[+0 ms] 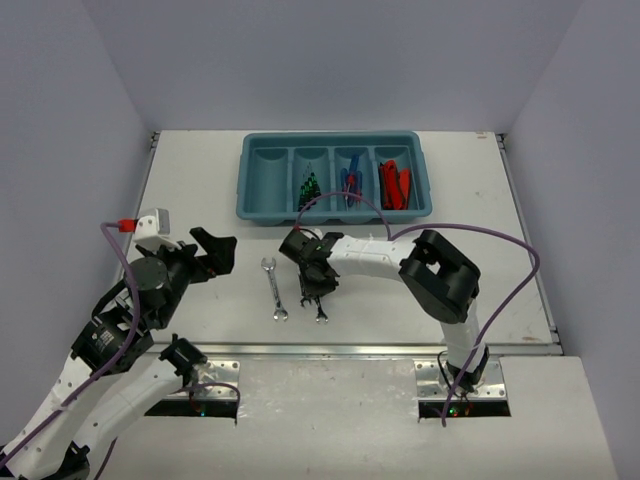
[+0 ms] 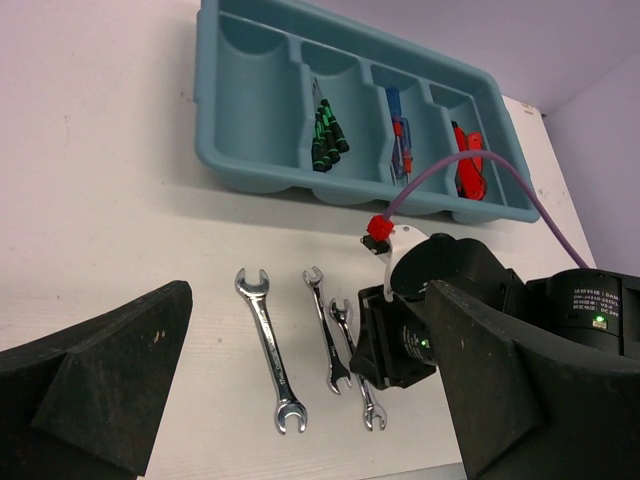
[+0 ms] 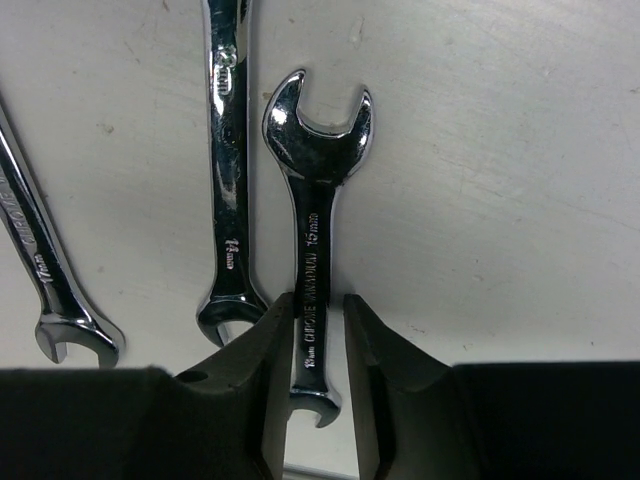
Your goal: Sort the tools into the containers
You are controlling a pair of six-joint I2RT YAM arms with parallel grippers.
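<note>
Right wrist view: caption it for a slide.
Black right fingers straddle a silver open-ended wrench; two similar wrenches lie alongside.

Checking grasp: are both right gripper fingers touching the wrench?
Apart. Right wrist view: the wrench lies between the right gripper's fingers, with a strip of table showing beside one finger.

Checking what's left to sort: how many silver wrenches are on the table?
3 silver wrenches lie side by side on the white table: left one, middle one, and the right one between the right gripper's fingers. None shows in the teal plastic tray.
</note>
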